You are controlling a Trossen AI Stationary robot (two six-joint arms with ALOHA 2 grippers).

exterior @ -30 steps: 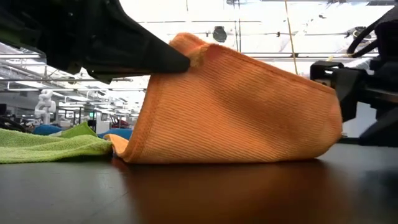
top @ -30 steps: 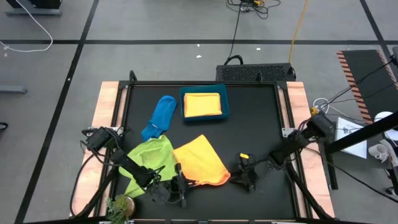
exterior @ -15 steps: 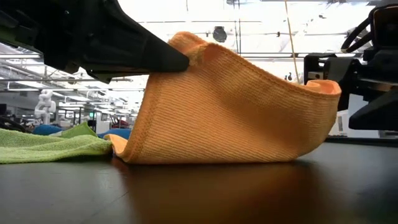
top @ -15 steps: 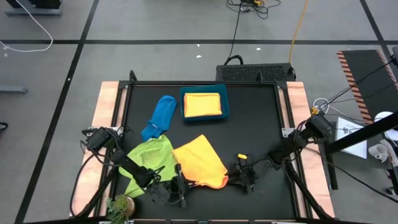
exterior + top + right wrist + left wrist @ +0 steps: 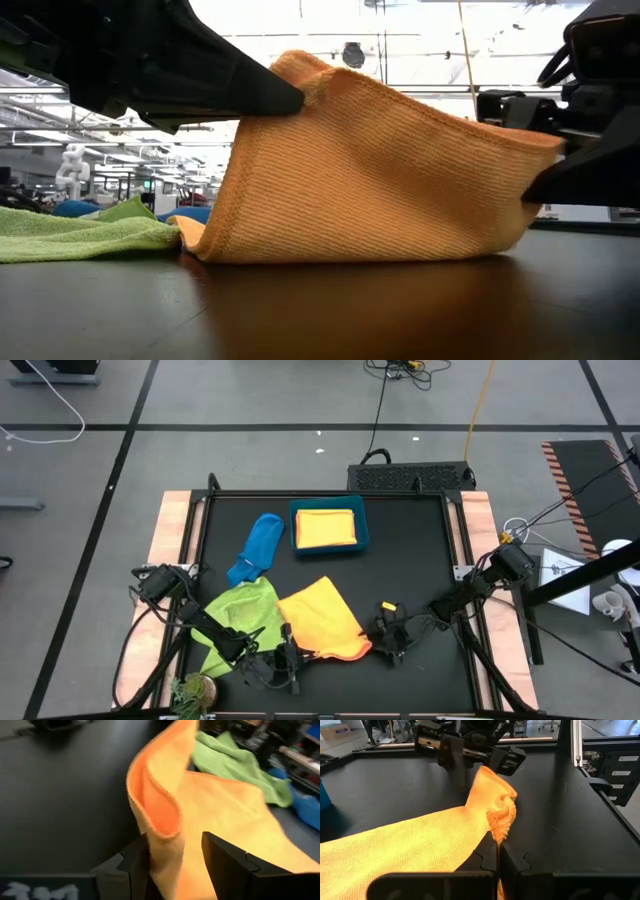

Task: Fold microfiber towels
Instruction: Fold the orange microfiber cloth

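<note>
An orange towel [image 5: 322,622] lies near the table's front, with its near edge raised like a tent [image 5: 380,170]. My left gripper [image 5: 290,653] is shut on that edge's left corner. My right gripper [image 5: 380,640] is open, its fingers standing either side of the edge's right end [image 5: 535,145]. The towel's lower hem rests on the table. A lime green towel [image 5: 240,615] lies to its left, partly under it, and a blue towel [image 5: 258,545] lies farther back. A yellow towel [image 5: 326,528] lies in the teal bin [image 5: 364,525]. My left gripper pinches the orange towel's bunched corner [image 5: 498,834] between its two shut fingers, which come nearly level from the table's left. The corner is held up off the table, and the cloth slopes down from it to the tabletop. My right gripper is open around the towel's raised fold [image 5: 162,827]. One finger [image 5: 137,857] lies against the cloth. In the low view the lower finger [image 5: 565,185] sits under that end, which is off the table.
A small potted plant [image 5: 192,690] stands at the near left corner. The teal bin sits at the far middle. Bare black tabletop [image 5: 420,560] lies to the right of the bin and behind the right gripper.
My right gripper has moved toward the table's left, onto the orange towel's right end, so its open fingers now stand around that end. That end is still off the table, while the corner in my left gripper has stayed where it was.
</note>
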